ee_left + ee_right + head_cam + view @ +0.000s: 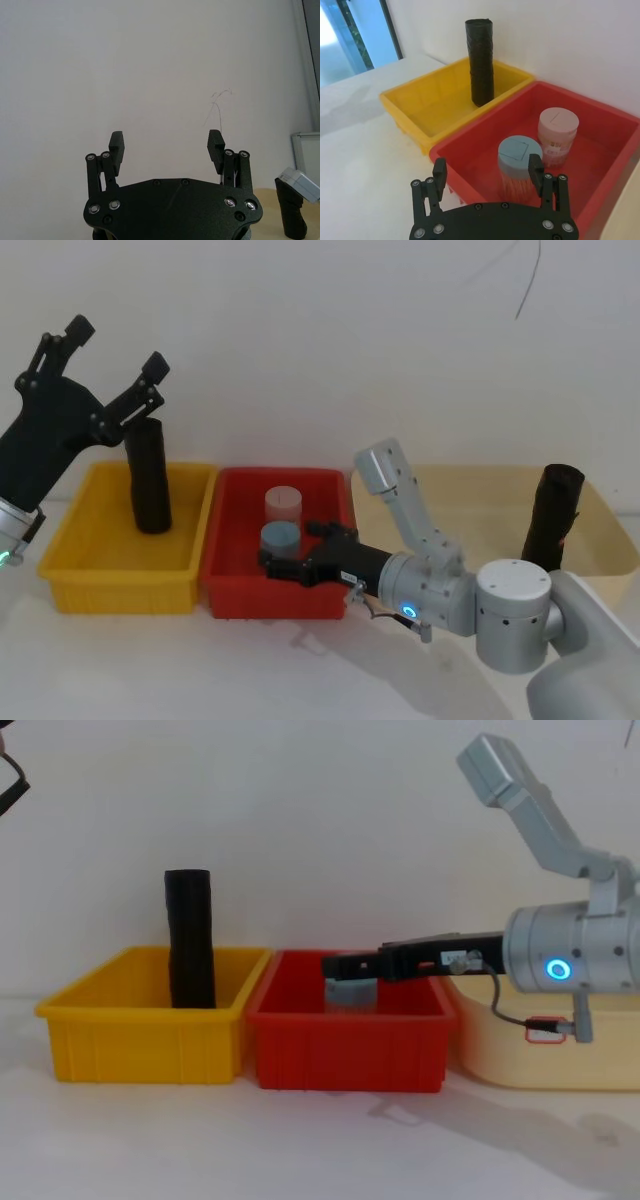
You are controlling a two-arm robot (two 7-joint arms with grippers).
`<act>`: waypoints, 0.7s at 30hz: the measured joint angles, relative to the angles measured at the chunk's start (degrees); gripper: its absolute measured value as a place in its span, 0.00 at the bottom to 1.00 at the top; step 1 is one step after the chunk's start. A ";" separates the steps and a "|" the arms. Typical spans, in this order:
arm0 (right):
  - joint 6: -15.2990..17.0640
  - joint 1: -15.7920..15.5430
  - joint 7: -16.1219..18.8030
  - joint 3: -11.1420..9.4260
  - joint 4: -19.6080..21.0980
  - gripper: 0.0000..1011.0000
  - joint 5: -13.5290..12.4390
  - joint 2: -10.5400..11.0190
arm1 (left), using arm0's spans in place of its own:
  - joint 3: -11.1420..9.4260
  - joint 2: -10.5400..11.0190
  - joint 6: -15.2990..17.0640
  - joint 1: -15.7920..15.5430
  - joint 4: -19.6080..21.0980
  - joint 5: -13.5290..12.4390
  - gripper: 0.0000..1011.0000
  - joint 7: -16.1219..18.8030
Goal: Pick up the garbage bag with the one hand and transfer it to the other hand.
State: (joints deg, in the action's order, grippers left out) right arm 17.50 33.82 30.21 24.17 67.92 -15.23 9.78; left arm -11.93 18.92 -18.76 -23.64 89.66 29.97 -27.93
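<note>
A white wall backs a white table (150,670) carrying 3 bins: yellow bin (120,585) left, red bin (240,595) middle, cream bin (600,540) right. The garbage bag (148,477) stands upright at the yellow bin's far side. The left gripper (112,350) hangs released above it. The right gripper (487,172), fingers spread, hovers over the red bin beside the blue jar (520,165) and pink jar (558,131).

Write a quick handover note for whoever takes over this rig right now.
Left gripper: open, raised above the yellow bin, holding nothing.
Right gripper: open, low over the red bin, by the blue-lidded jar.
Garbage bag: upright in the yellow bin, untouched. Another black roll stands in the beige tray.
Done: nothing.
Left: grasp the bag, lift it, pass it to the other gripper.
</note>
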 joint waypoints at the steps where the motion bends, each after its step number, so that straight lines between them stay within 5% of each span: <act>1: -0.06 0.10 0.00 0.03 -0.28 0.99 -0.03 -0.08 | 0.01 0.01 0.00 0.00 0.01 -0.01 0.99 0.01; 21: -4.31 6.16 -1.13 1.53 -11.40 0.99 0.48 -2.61 | 0.07 0.06 0.01 0.08 0.09 0.00 0.99 0.04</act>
State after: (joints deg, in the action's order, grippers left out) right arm 13.19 39.98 29.07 25.69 56.52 -14.75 7.17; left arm -11.86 18.98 -18.75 -23.56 89.75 29.97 -27.89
